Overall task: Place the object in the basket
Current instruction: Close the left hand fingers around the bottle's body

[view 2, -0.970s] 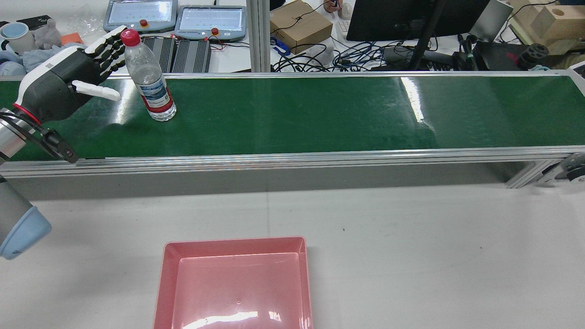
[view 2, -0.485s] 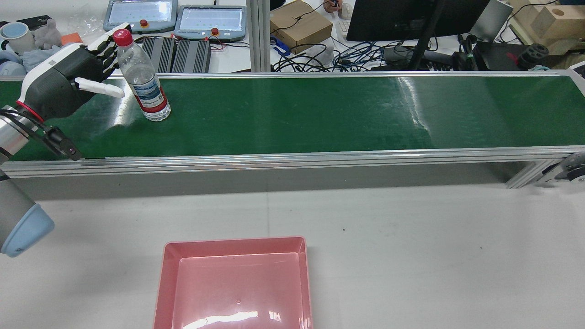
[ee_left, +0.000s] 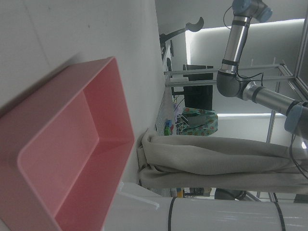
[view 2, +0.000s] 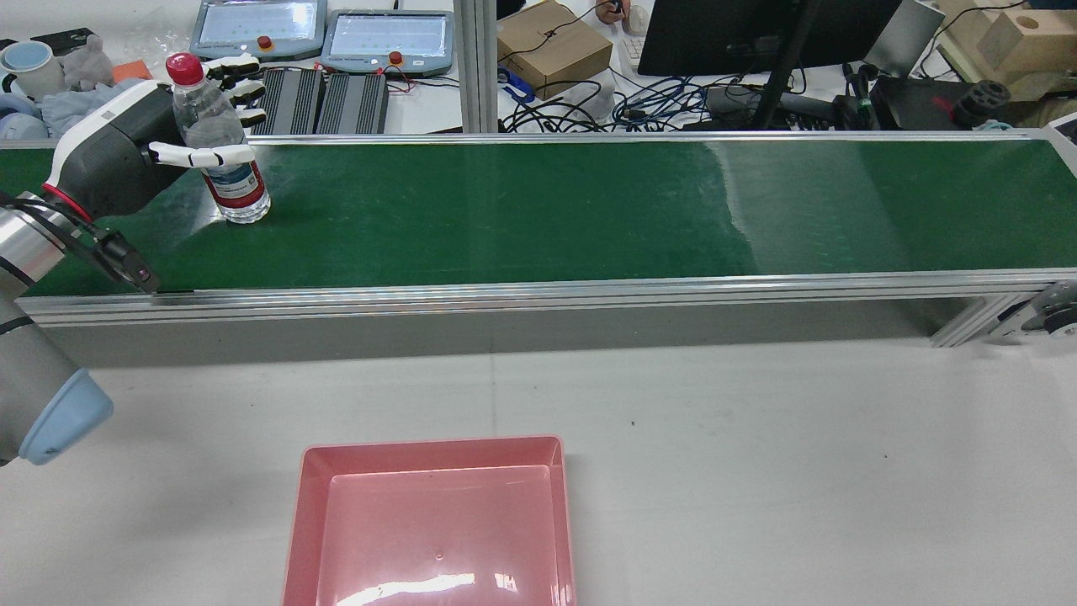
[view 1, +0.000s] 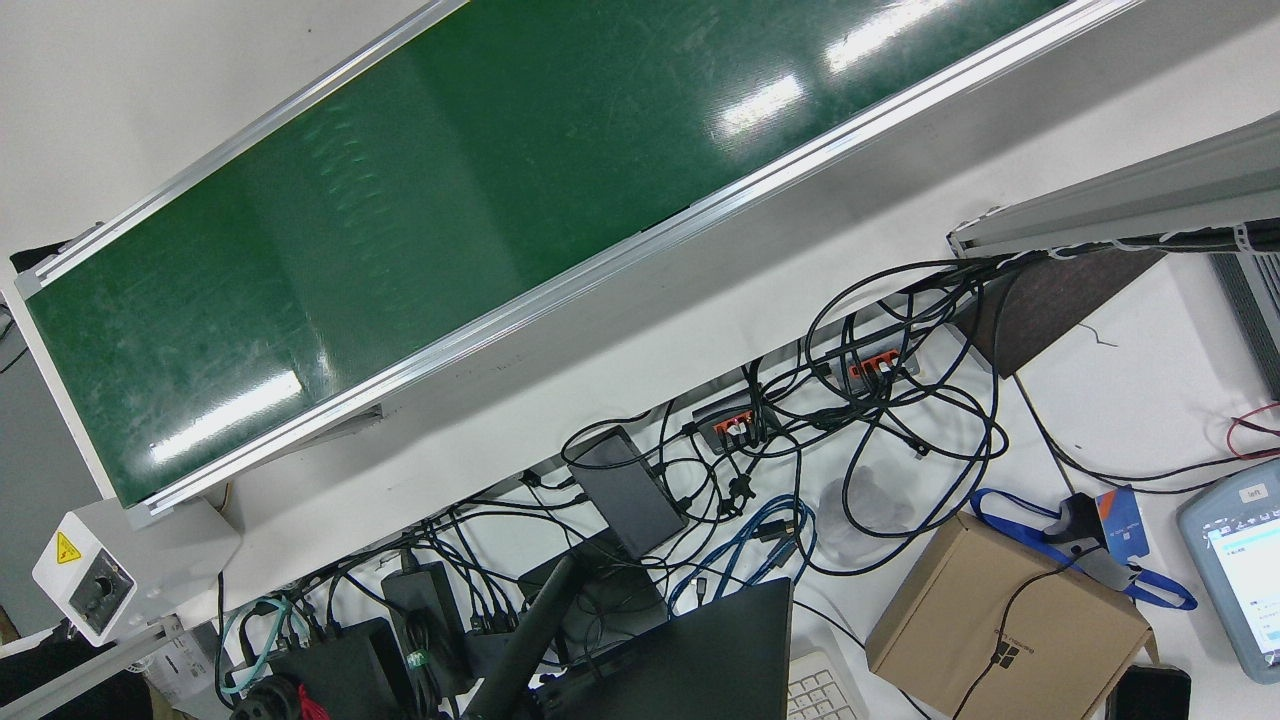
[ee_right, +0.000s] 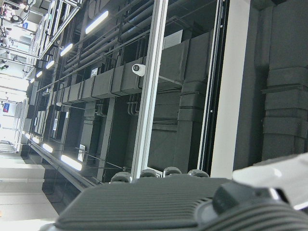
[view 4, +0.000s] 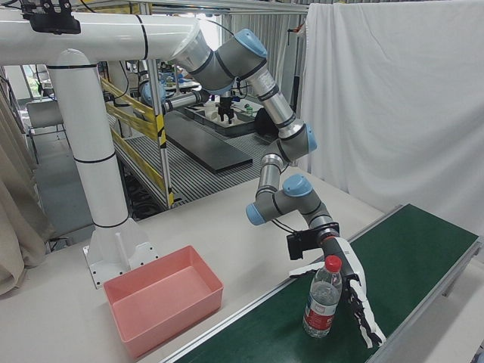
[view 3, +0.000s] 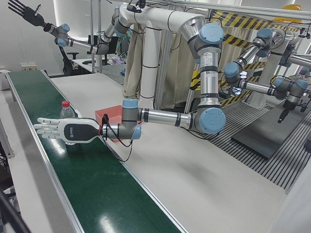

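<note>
A clear water bottle [view 2: 220, 151] with a red cap stands upright at the left end of the green conveyor belt [view 2: 547, 210]. My left hand [view 2: 126, 147] is right at it, thumb across its front and fingers [view 2: 236, 71] stretched out behind it. Those fingers [view 3: 46, 128] lie straight and apart beside the bottle [view 3: 66, 110], so the hand is open, not closed on it. From the other corner the bottle [view 4: 323, 299] stands in front of that hand [view 4: 349, 291]. My right hand [view 3: 23, 11] is raised high, fingers spread. The pink basket [view 2: 429, 446] sits empty on the white table.
The belt's aluminium rail [view 2: 538, 295] runs between the belt and the basket [view 4: 162, 299]. Teach pendants [view 2: 387, 38], cables and a cardboard box [view 2: 551, 46] lie beyond the belt. The left hand view shows the basket [ee_left: 72, 159].
The bottle has travelled left along the belt into my left hand. The thumb, earlier short of the bottle, now crosses its front and the fingers are behind it.
</note>
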Motion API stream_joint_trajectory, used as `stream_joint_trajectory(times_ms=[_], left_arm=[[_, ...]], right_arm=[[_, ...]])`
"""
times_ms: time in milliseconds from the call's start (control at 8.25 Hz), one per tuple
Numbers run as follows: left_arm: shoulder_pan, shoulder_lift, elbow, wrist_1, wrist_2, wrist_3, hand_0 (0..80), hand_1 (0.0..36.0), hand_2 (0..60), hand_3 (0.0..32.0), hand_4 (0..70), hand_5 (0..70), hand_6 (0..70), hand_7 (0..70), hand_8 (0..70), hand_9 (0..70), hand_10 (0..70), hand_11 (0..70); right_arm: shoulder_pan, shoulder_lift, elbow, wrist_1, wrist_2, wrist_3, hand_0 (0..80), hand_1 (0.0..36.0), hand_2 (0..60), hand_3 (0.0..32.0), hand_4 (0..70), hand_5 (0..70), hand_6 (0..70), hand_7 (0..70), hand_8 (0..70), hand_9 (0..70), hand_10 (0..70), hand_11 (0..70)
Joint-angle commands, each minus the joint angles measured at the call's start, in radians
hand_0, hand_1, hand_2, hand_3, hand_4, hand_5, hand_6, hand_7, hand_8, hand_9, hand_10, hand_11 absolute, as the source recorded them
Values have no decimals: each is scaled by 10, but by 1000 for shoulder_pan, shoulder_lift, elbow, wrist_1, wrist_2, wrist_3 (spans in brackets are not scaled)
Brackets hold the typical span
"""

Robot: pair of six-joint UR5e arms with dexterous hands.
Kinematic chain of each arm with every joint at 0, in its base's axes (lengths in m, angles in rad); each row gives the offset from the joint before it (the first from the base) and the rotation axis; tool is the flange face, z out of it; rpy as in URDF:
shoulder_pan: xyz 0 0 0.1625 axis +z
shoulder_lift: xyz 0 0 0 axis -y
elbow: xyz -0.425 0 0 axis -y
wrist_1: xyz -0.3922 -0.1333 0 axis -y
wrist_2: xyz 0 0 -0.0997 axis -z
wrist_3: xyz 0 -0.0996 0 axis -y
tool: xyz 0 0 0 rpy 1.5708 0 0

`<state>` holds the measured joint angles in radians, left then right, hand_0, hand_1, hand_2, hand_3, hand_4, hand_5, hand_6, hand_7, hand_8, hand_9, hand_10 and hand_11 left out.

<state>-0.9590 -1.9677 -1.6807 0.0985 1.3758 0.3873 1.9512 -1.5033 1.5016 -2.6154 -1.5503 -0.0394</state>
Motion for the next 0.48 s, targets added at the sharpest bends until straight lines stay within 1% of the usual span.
stream_joint_trajectory(times_ms=[0,121,242,364], left_arm=[[-13,0,1,21,0,19,608,262,552,0,492,700,540,700,670,700,700,700],[-14,0,0,26,0,19,614,228,600,0,700,700,700,700,700,700,700,700],[-14,-2,-10,26,5,15,620,257,600,0,700,700,700,700,700,700,700,700],[-9,-22,-20,41,9,15,646,268,600,0,700,700,700,700,700,700,700,700]], right_arm=[[2,0,0,0,-1,-1,0,0,0,0,0,0,0,0,0,0,0,0],[2,0,0,0,-1,-1,0,0,0,0,0,0,0,0,0,0,0,0],[2,0,0,0,1,1,0,0,0,0,0,0,0,0,0,0,0,0],[2,0,0,0,0,1,0,0,0,0,0,0,0,0,0,0,0,0]])
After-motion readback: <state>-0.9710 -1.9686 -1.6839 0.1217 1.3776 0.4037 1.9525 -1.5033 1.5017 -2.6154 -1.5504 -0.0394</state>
